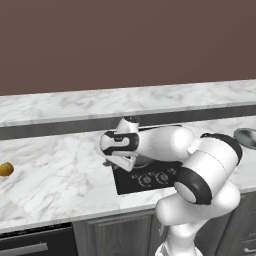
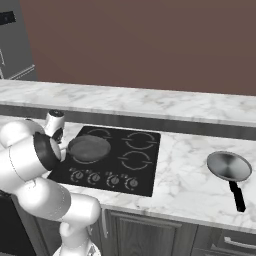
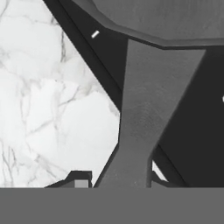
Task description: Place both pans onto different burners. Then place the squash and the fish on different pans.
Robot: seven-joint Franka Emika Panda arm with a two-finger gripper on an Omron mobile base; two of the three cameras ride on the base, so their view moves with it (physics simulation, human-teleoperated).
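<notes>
From the left base view, our arm reaches low over the left edge of the cooktop [image 1: 145, 179], hiding the work there. The squash [image 1: 5, 169] lies far off by the counter's left end, and the silver pan [image 1: 246, 137] peeks in at the right edge.

From the right base view, the dark skillet [image 2: 89, 148] sits over the cooktop's front-left burner [image 2: 100, 150], while the silver pan waits on the counter near its front right.

In the hand view, our gripper [image 3: 114, 181] is pinching the skillet's handle [image 3: 144, 113]. We judge the first pan is being placed; next we must let go, then fetch the silver pan.
</notes>
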